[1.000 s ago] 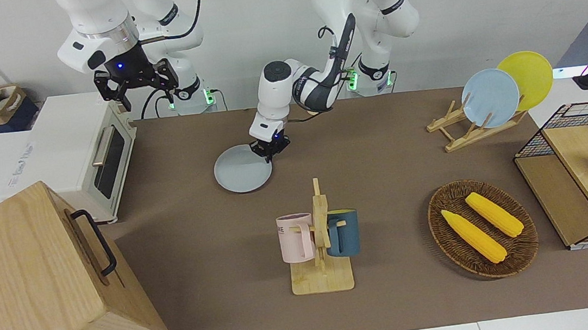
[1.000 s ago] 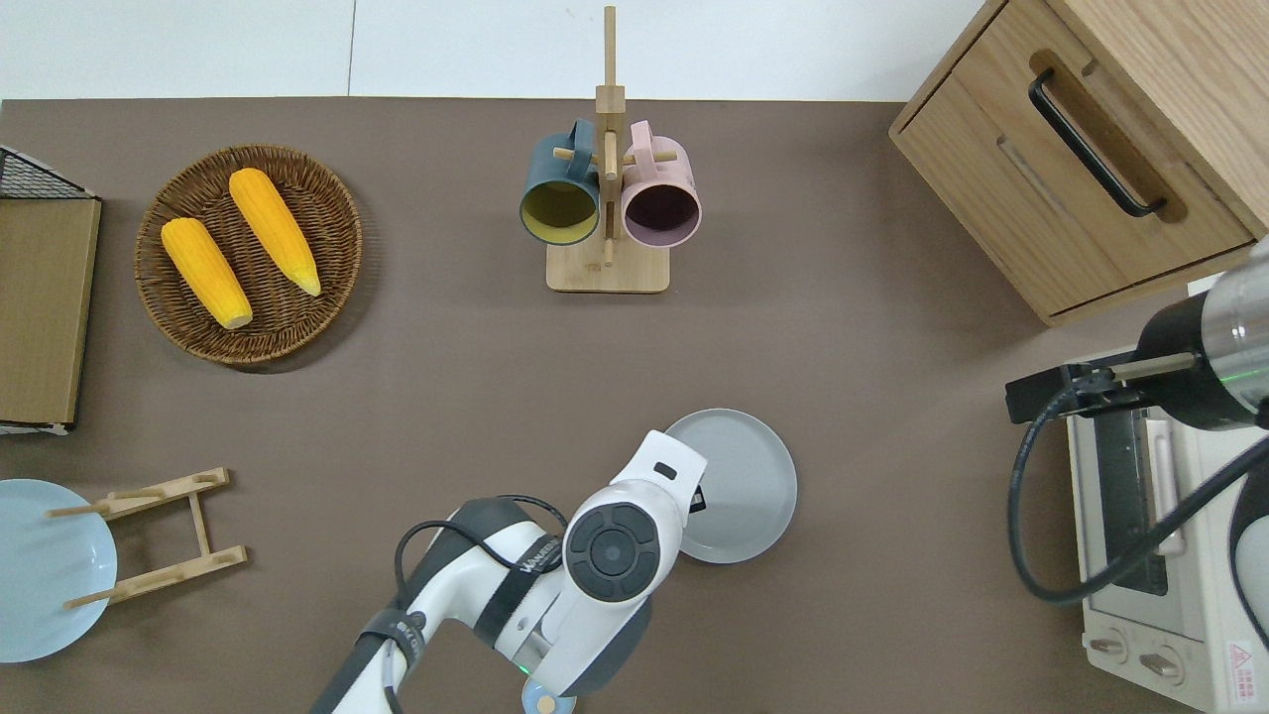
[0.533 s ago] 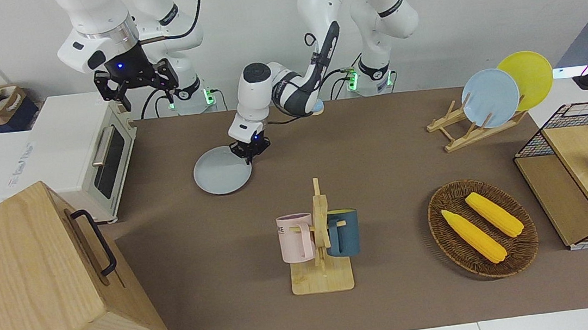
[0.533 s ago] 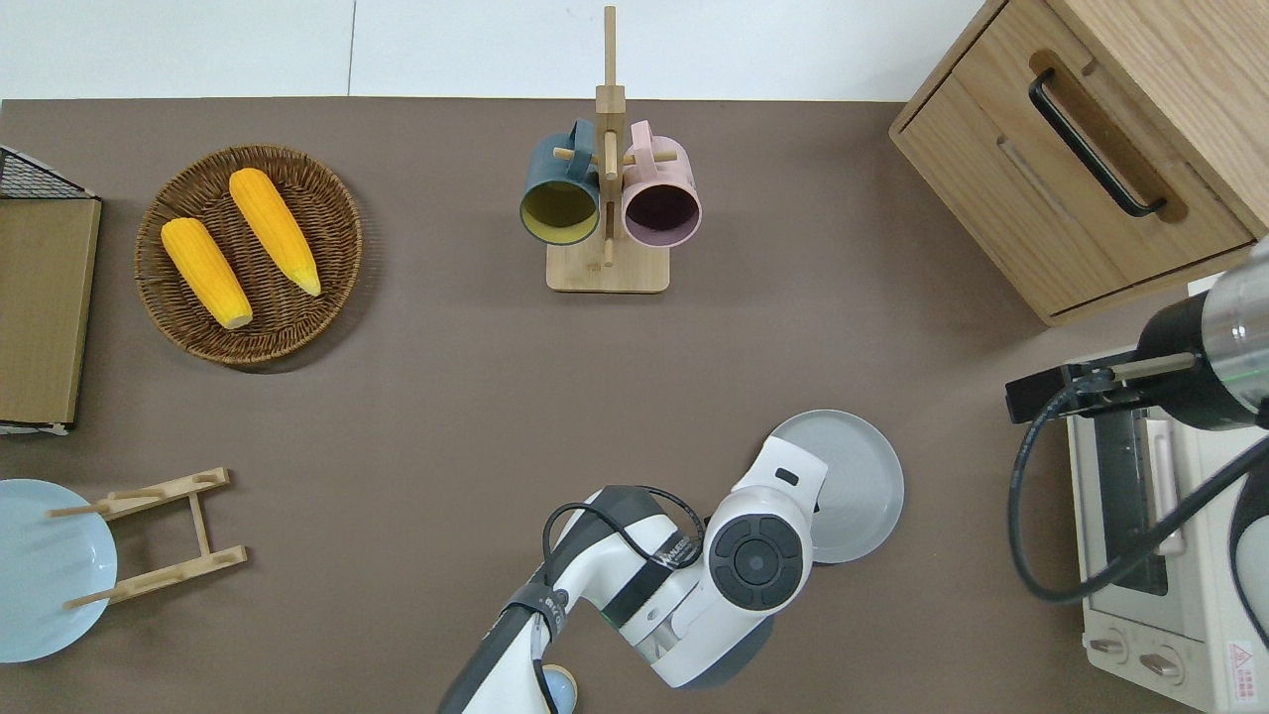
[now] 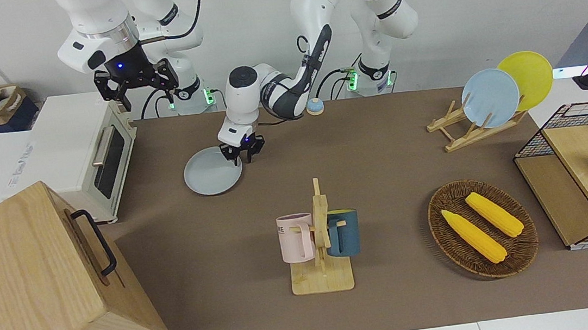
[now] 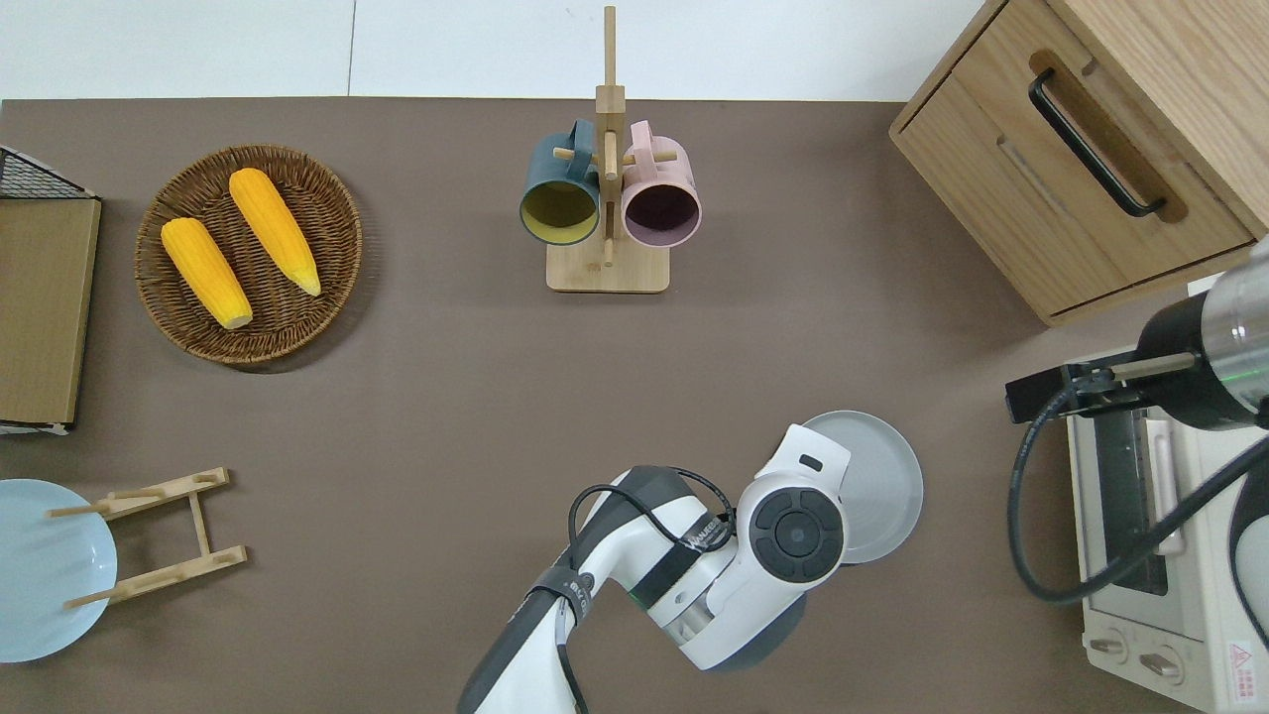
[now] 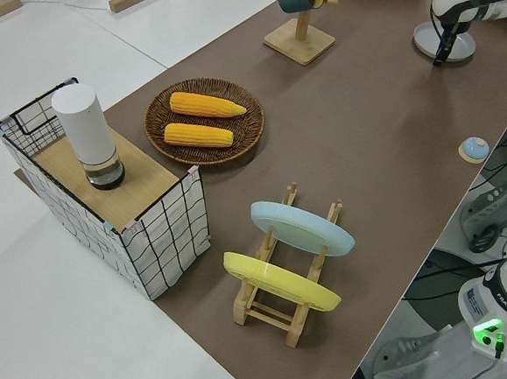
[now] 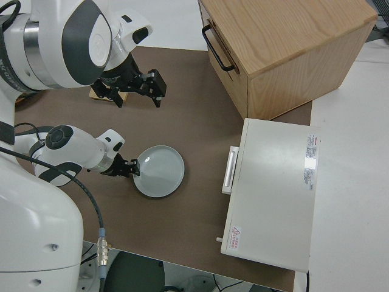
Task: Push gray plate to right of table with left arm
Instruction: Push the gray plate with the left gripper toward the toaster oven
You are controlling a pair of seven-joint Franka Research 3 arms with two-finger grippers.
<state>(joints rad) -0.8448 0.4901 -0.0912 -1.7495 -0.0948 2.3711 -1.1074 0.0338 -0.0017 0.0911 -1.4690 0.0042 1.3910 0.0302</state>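
**Front view status: left gripper at the rim of the gray plate**

Front view shows the left arm [image 5: 285, 81] reaching low across the table [image 5: 381, 166], with the left gripper [image 5: 241, 154] down at the edge of the gray plate [image 5: 212, 172]. The fingers [image 5: 231, 155] are spread apart, tips pointing down. One fingertip sits over the plate rim; the other sits just off the rim, on the side toward the left arm's end of the table. Whether the tips touch the plate cannot be told.

Positions relative to the left gripper:

- Gray plate: directly beside the gripper, extending from it toward the right arm's end of the table. It lies flat on the brown top. In the overhead view the plate [image 6: 877, 481] is partly covered by the arm's wrist.
- Toaster oven [image 5: 86, 148]: past the plate from the gripper, near the plate but apart from it.
- Wooden cabinet [image 5: 39, 290]: farther from the robots than the gripper, at the right arm's end of the table.
- Mug stand [image 5: 320, 249]: farther from the robots than the gripper, well apart, carrying a pink mug [image 5: 295, 237] and a dark teal mug [image 5: 343, 232].
- Wicker basket [image 5: 442, 226] with two corn cobs, and plate rack [image 5: 465, 130]: well apart, toward the left arm's end.

The right arm is parked; the right gripper [image 5: 136, 86] has its fingers spread.
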